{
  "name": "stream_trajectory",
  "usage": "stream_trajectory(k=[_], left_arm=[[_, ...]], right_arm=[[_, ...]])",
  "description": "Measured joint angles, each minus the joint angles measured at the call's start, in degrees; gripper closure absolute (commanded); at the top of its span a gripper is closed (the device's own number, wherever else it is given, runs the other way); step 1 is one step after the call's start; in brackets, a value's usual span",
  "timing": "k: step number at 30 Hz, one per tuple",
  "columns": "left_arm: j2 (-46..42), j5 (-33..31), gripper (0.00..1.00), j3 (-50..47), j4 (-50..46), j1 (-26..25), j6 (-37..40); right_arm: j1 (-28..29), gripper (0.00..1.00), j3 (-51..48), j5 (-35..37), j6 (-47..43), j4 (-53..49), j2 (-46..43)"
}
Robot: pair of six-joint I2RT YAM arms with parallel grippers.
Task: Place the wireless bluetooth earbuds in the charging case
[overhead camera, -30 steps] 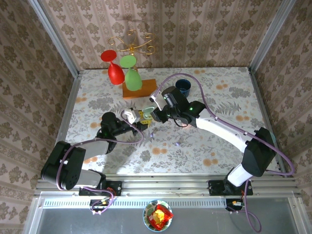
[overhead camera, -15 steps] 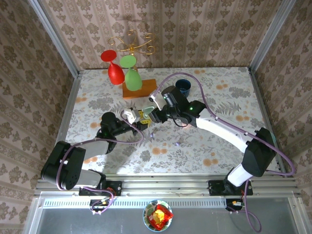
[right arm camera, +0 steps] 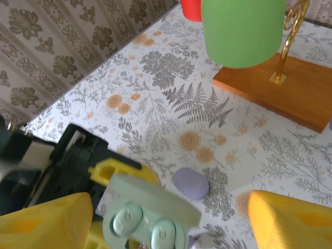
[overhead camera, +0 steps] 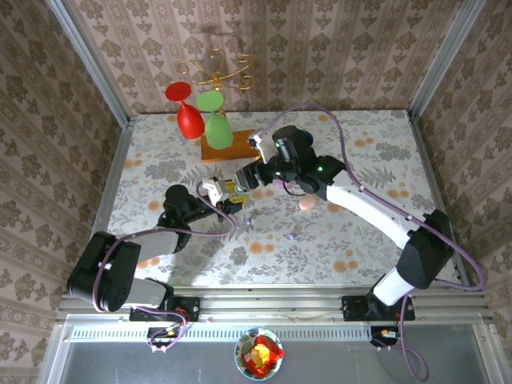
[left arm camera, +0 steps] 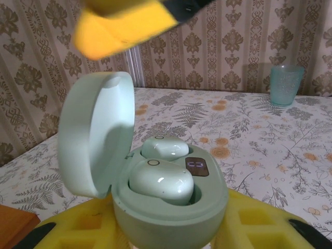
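- While the left gripper [overhead camera: 227,203] clasps the open case [left arm camera: 171,205], both earbuds [left arm camera: 162,180] sit inside.
- Right gripper [overhead camera: 241,180] hovers just above, fingers spread, empty.

The flat bench [overhead camera: 360,232] covered in a pale floral print is carrying an orange-brown wooden slab [overhead camera: 228,146] near its far edge, and a translucent teal tumbler [left arm camera: 286,84] is standing farther right. A small lavender oval case [right arm camera: 191,182] is lying nearer the middle, and a pink oval case [overhead camera: 306,206] is also resting there.
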Motion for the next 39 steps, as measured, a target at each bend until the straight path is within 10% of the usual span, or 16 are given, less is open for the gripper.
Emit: stream_trajectory(k=[23, 39], left_arm=[[1.4, -2.0, 0.64, -1.8, 8.0, 1.0, -5.2], [2.2, -4.2, 0.64, 0.8, 10.4, 1.0, -10.1]], right_arm=[[-0.3, 0.16, 0.8, 1.6, 0.7, -3.8, 2.7], [-9.8, 0.16, -11.3, -24.3, 31.6, 13.0, -1.6]])
